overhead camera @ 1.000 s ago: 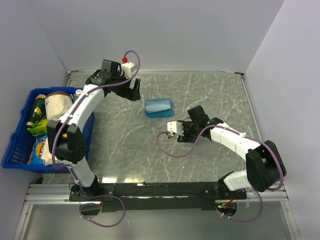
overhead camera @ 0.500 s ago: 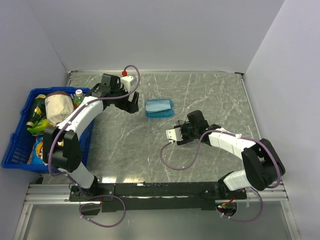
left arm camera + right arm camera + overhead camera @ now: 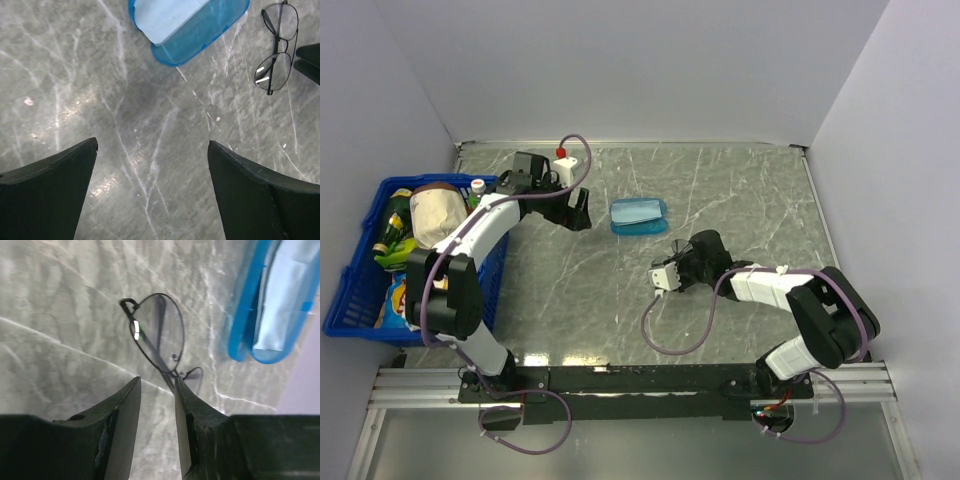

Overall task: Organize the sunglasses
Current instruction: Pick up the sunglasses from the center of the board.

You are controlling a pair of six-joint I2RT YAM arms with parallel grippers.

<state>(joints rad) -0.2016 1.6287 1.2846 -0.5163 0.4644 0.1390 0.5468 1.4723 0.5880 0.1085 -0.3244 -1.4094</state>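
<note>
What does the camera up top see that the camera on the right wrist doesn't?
Only the top camera shows the blue plastic basket of groceries and the left claw, wide open. Only the right wrist camera clearly shows the thin black wire-framed sunglasses lying on the table, with part of the frame between the fingertips of the right claw. Both show the blue see-through oblong case holding a light-blue cloth, and the grey marbled table.

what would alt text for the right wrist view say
The right gripper, jaws narrowly apart, straddles the thin black wire sunglasses lying on the grey marbled table. The blue translucent case, a light-blue cloth inside, lies beside them at upper right.
</note>
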